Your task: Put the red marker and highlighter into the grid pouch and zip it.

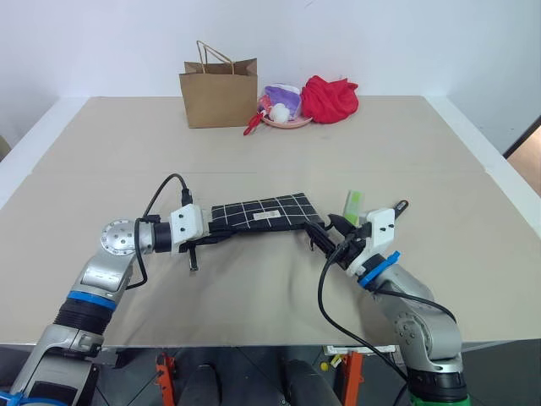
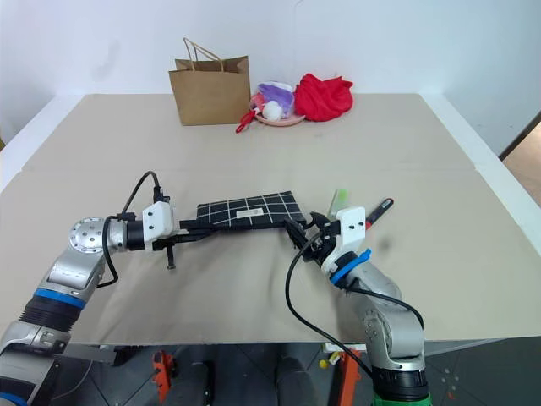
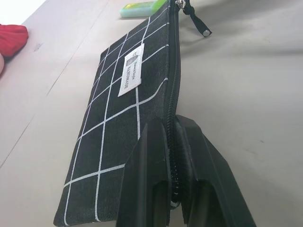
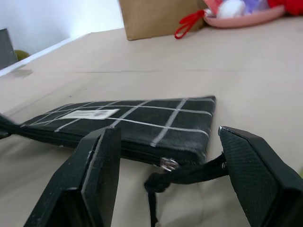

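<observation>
Right gripper [image 1: 332,239]: nearest the camera; jaws stand wide and hold nothing. Fingertips sit just beside the pouch's right end, either side of the zip pull.
Left gripper [image 1: 211,233]: shut on the left end of the pouch, pinching the zip edge between both fingers [image 3: 147,179].
Pouch [image 1: 264,212]: black with white grid lines, lying flat on the worktop [image 1: 270,144] between the two grippers. Zip runs along the near edge and appears closed along its whole length.
Zip pull [image 4: 166,164]: at the pouch's right end, with a black strap trailing from it toward the right gripper.
Highlighter [image 1: 352,203]: lime-green, on the worktop just beyond the pouch's right end, outside the pouch.
Marker [image 2: 379,209]: red with a black cap, on the worktop to the right of the right gripper, outside the pouch.
Background: paper bag [image 1: 219,91], pink dish [image 1: 286,120] and red cloth [image 1: 330,98] at the far edge, well apart from the work.
Step, as judged: pouch needs opening; neither pen is loaded.
Risk 1: jaws close on the fabric or strap beside the pull, so the slider stays put.
Risk 2: pulling the slider drags the pouch out of the left grip, which holds only a thin edge.
Risk 3: the right arm sweeps the highlighter or marker away.
</observation>
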You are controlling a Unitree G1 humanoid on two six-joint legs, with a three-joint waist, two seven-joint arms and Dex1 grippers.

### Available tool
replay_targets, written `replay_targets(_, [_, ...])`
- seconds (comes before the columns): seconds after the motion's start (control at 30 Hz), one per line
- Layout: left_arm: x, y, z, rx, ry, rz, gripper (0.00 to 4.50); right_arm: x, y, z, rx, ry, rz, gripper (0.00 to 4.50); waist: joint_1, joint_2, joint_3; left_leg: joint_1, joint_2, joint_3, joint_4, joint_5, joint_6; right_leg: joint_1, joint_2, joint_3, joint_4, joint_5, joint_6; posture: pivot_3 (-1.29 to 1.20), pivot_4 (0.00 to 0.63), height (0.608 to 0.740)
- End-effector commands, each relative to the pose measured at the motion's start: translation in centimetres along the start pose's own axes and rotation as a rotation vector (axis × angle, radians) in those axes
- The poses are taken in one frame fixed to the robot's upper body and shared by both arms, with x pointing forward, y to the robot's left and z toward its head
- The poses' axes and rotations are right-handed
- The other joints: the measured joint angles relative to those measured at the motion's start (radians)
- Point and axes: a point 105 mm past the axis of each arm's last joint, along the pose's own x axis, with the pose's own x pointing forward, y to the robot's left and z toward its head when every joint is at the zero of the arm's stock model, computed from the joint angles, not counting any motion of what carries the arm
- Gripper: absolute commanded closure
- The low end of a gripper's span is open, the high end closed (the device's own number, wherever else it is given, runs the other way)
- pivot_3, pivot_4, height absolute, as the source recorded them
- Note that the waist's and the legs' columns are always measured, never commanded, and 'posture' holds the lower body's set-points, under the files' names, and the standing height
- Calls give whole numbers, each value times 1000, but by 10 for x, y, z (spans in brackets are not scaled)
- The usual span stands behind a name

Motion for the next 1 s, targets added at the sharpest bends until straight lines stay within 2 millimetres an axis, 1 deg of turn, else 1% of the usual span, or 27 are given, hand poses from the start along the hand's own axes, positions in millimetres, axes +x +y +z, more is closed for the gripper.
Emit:
replay_targets(0.03, [-6,8,11,38,-28,35,4500,-3,-6,12,25,-53,-29,931,0,0,0,0,0,0,0,0,0,0,0,0,0,0,0,0,150,740])
replay_targets(0.2, [-6,8,11,38,-25,36,4500,-12,-10,9,26,-37,-40,931,0,0,0,0,0,0,0,0,0,0,0,0,0,0,0,0,150,740])
replay_targets(0.37, [-6,8,11,40,-26,34,4500,-15,-7,7,19,-23,-18,931,0,0,0,0,0,0,0,0,0,0,0,0,0,0,0,0,150,740])
replay_targets(0.47, [-5,7,13,41,-34,30,4500,-10,-7,3,78,-29,-30,931,0,0,0,0,0,0,0,0,0,0,0,0,0,0,0,0,150,740])
replay_targets(0.63, [-4,3,14,42,-39,24,4500,-1,-10,6,178,-55,-37,931,0,0,0,0,0,0,0,0,0,0,0,0,0,0,0,0,150,740])
replay_targets(0.77, [-4,4,14,43,-41,35,4500,4,-8,8,198,-54,-21,931,0,0,0,0,0,0,0,0,0,0,0,0,0,0,0,0,150,740])
replay_targets(0.87, [-1,6,13,48,-38,45,4500,6,-6,9,203,-56,-17,1780,0,0,0,0,0,0,0,0,0,0,0,0,0,0,0,0,150,740])
replay_targets(0.9, [0,6,12,51,-35,45,4500,6,-6,9,203,-56,-17,2352,0,0,0,0,0,0,0,0,0,0,0,0,0,0,0,0,150,740])
replay_targets(0.93, [0,6,11,51,-33,46,4500,6,-6,9,203,-55,-17,2760,0,0,0,0,0,0,0,0,0,0,0,0,0,0,0,0,150,740])
replay_targets(1.0, [0,6,10,51,-29,50,4500,5,-6,9,205,-55,-19,3727,0,0,0,0,0,0,0,0,0,0,0,0,0,0,0,0,150,740])
